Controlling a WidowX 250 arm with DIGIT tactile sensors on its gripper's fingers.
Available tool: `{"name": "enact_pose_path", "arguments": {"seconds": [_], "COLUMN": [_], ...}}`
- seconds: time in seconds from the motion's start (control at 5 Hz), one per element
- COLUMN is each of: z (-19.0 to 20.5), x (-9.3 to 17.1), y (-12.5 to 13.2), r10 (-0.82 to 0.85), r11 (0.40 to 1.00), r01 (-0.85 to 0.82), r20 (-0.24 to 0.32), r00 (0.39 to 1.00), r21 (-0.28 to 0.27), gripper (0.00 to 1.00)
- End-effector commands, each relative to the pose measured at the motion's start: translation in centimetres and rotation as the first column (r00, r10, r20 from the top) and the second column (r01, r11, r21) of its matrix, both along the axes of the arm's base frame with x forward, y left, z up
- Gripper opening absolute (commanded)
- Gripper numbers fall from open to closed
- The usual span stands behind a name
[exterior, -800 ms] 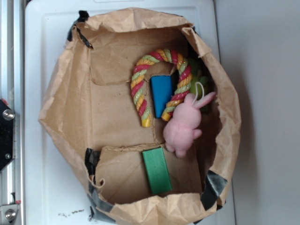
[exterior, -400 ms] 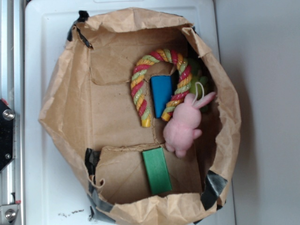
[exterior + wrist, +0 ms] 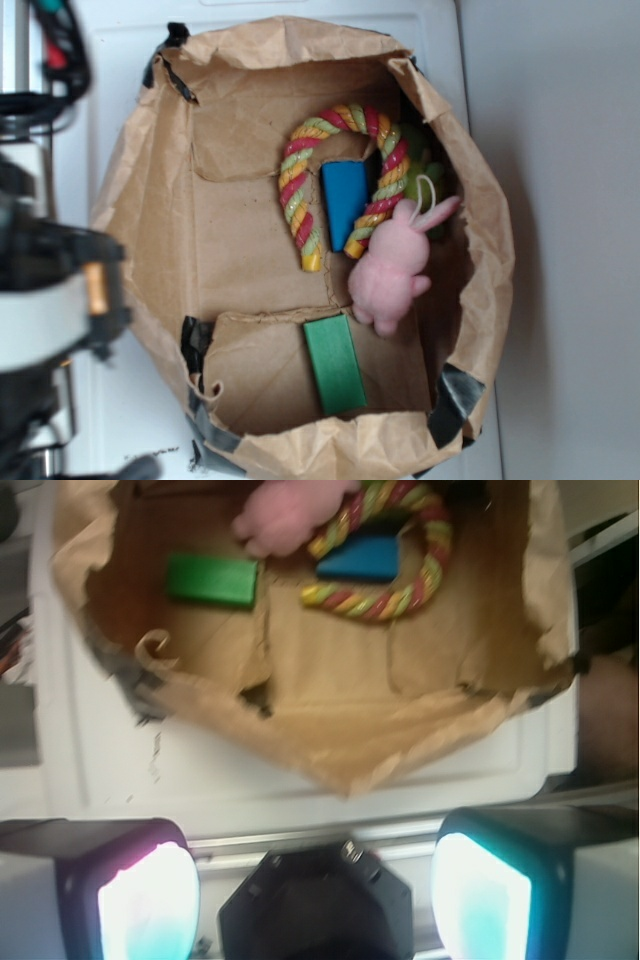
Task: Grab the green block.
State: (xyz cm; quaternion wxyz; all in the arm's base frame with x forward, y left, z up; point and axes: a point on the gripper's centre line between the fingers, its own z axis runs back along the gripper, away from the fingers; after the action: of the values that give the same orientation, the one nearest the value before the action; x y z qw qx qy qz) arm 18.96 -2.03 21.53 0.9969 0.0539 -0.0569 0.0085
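Observation:
The green block [image 3: 335,365] lies flat on the cardboard floor of the brown paper bag [image 3: 140,230], near the bag's front edge and just below the pink plush bunny [image 3: 390,275]. In the wrist view the green block [image 3: 212,580] shows at the upper left, far from my gripper [image 3: 315,880]. The gripper's two fingers stand wide apart with nothing between them, outside the bag, over the white surface and a metal rail. In the exterior view my arm [image 3: 50,300] is a blurred shape at the left edge, left of the bag.
Inside the bag are a striped rope toy [image 3: 300,180] curved around a blue block [image 3: 345,200], and a lime-green fuzzy toy [image 3: 428,165] behind the bunny. The bag's crumpled walls [image 3: 340,750] rise between my gripper and the contents. A black mount [image 3: 315,910] sits under the gripper.
My arm has swung into the exterior view at the left edge, where only a rail and a mount showed before. The block and toys have not moved.

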Motion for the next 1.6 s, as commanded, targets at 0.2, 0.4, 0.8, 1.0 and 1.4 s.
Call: {"name": "enact_pose_path", "arguments": {"seconds": [0.2,0.4,0.8,1.0,1.4], "z": [-3.2,-3.8,-5.5,-7.5,-10.9], "x": [6.3,7.2,9.7,11.4,13.3], "y": [1.3,2.6,4.0,2.2,-1.1], "r10": [-0.432,-0.501,-0.550,-0.600,-0.750], "r11": [0.901,0.864,0.833,0.800,0.661], "r01": [0.422,0.501,0.554,0.600,0.749], "r20": [0.120,0.153,0.122,0.072,-0.007], "r00": [0.894,0.852,0.826,0.797,0.662], "r21": [0.097,0.036,0.006,0.022,0.044], "gripper": [1.00,1.00,1.00,1.00,1.00]}}
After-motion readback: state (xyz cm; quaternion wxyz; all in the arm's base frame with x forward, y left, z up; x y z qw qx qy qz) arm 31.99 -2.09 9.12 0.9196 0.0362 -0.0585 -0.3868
